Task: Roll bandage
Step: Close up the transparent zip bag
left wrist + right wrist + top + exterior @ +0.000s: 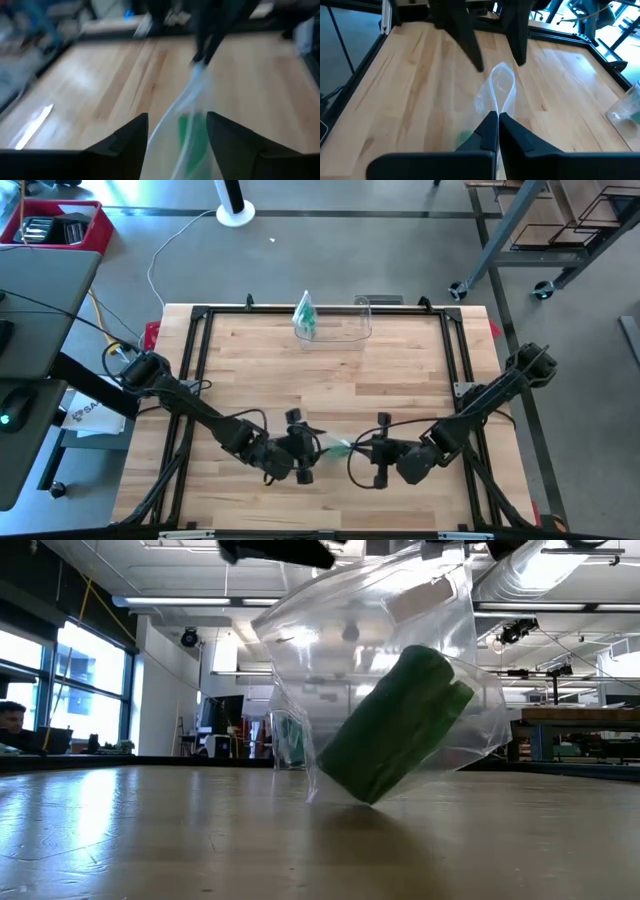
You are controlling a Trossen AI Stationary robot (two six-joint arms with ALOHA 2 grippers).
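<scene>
The right pincer [497, 120] is closed tight on an edge of the clear plastic bag [495, 92], near the worktop's front edge. The left pincer [177, 127] faces it across the bag with its fingers spread, the bag lying between them; whether they touch it I cannot tell. Inside the bag sits a green bandage roll [395, 725], tilted, its lower end on the wood. The worktop [330, 380] is pale butcher-block framed by black rails. At its far edge stands a clear container [335, 325]. Beyond lies grey floor and a bright workshop with large windows [60, 690].
</scene>
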